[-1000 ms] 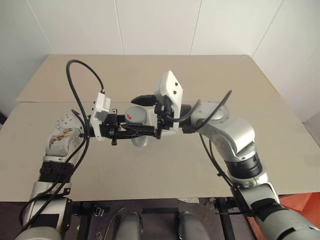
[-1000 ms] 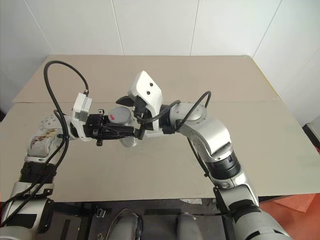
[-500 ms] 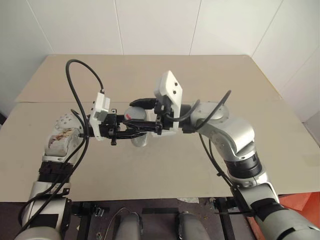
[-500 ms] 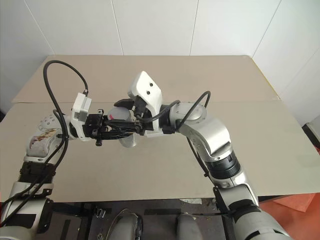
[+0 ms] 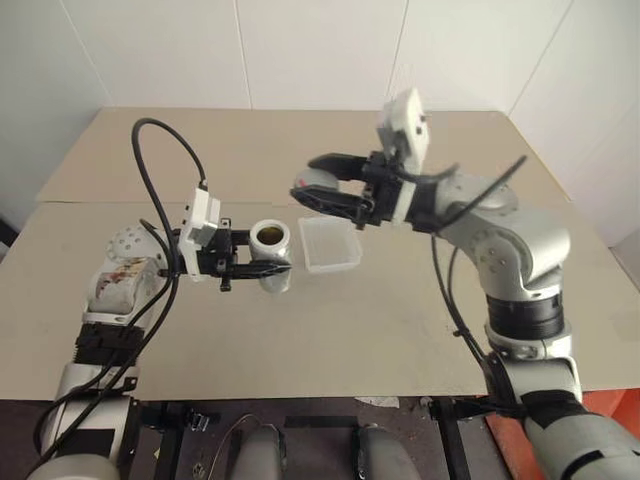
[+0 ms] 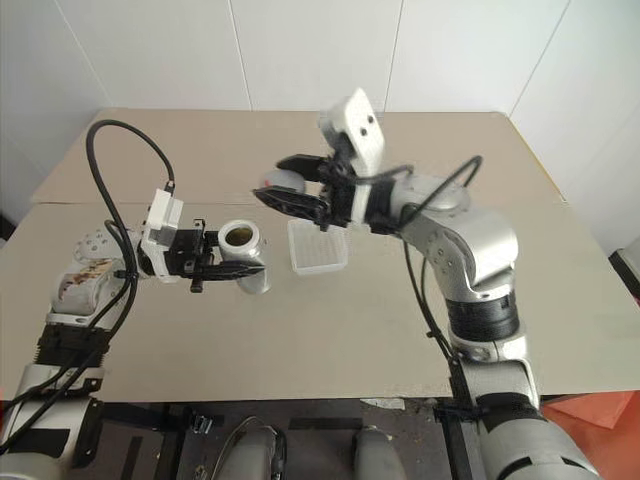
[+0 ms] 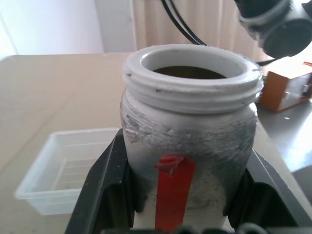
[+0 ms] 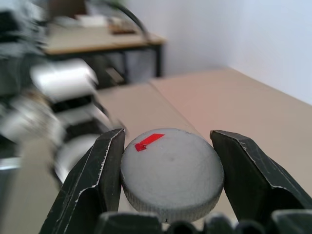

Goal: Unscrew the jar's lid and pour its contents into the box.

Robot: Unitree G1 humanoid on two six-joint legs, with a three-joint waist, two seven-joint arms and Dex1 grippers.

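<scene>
With the lid (image 8: 171,173) off in the right gripper (image 5: 312,190), the left gripper (image 5: 276,270) grips the open jar (image 5: 271,240); tipping it over the box (image 5: 329,245) comes next.

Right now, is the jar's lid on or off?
Off. The jar in the left gripper shows an open white mouth; the right gripper holds the lid.
</scene>
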